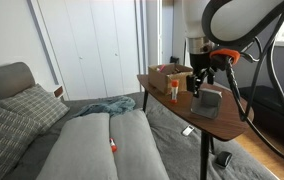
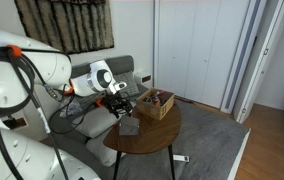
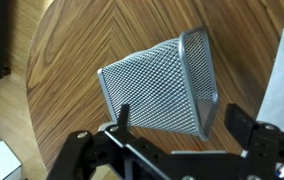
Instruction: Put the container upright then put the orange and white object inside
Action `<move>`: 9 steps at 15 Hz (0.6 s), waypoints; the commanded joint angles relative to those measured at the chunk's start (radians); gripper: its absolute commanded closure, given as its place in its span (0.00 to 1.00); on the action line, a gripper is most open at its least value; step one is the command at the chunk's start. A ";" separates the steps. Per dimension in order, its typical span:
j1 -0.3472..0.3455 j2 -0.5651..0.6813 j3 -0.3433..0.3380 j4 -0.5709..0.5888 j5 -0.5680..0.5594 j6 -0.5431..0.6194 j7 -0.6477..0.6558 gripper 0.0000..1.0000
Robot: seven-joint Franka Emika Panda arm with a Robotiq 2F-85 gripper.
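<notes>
The container (image 3: pixel 162 80) is a grey mesh cup lying on its side on the round wooden table (image 3: pixel 82 40), its open rim toward the right of the wrist view. It shows in both exterior views (image 1: pixel 210 101) (image 2: pixel 129 125). My gripper (image 3: pixel 182 125) is open and hangs just above it, one finger over the cup's wall and the other beyond its rim, and it holds nothing (image 1: pixel 203 82) (image 2: pixel 121 107). A small slim orange item (image 1: pixel 174 89) stands on the table next to the brown box; its white part can be made out.
A shallow brown open box (image 1: pixel 169 74) (image 2: pixel 156 103) with things in it stands on the table's far part. A grey sofa (image 1: pixel 82 150) with cushions is beside the table, with a small orange thing (image 1: pixel 112 146) on it. A white item (image 1: pixel 187 130) lies on the floor.
</notes>
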 commanded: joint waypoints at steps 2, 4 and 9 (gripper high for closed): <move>-0.008 0.068 -0.043 0.033 -0.039 0.022 0.016 0.33; -0.007 0.076 -0.065 0.035 -0.024 0.022 0.010 0.47; -0.011 0.066 -0.128 0.049 0.013 0.009 -0.014 0.80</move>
